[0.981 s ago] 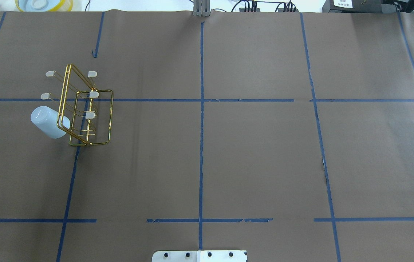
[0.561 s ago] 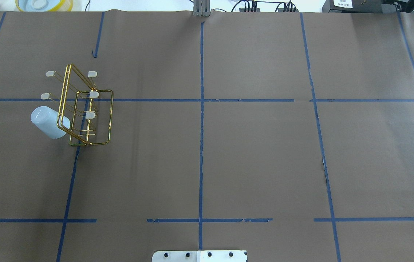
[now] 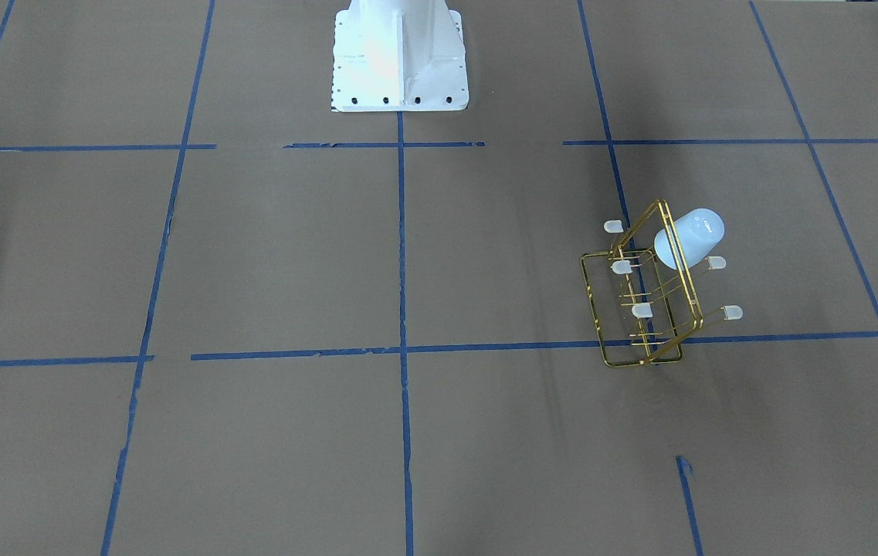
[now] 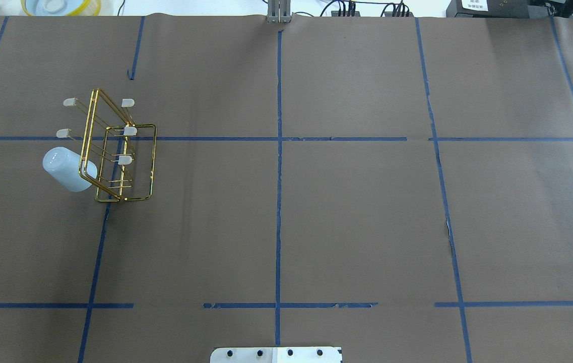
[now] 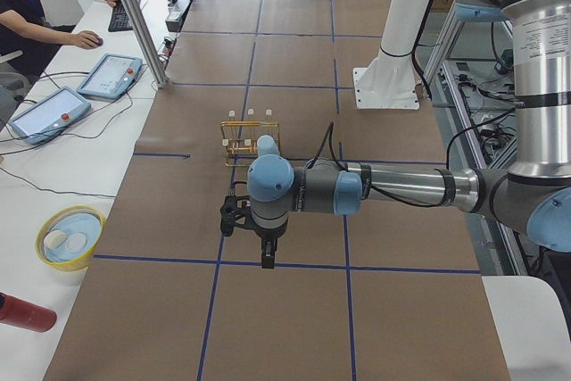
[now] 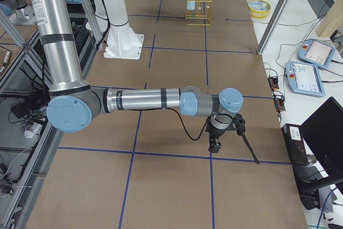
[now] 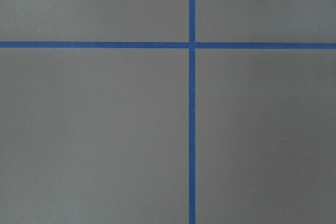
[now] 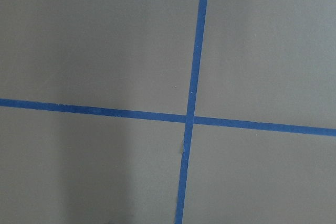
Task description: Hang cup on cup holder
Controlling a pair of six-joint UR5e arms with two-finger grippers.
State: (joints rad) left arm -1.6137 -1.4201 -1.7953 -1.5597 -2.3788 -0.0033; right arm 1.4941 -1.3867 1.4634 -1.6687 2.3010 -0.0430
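Observation:
The cup [image 4: 67, 169] is a pale blue-white tumbler. It sits bottom-up over a prong on the left side of the cup holder [image 4: 154, 161], a gold wire rack with whitish-capped prongs, at the table's left. Both also show in the front view, the cup [image 3: 692, 235] on the rack [image 3: 593, 309]. My left gripper [image 5: 265, 252] shows only in the exterior left view, hanging over bare table away from the rack. My right gripper [image 6: 214, 143] shows only in the exterior right view, far from the rack [image 6: 199, 10]. I cannot tell whether either is open or shut. Both wrist views show only brown paper and blue tape.
The robot's white base plate [image 4: 276, 354] is at the near edge. A yellow bowl [image 4: 59, 6] and a red bottle [image 5: 22, 312] stand beyond the table's far edge. An operator and tablets [image 5: 111, 73] are at the side bench.

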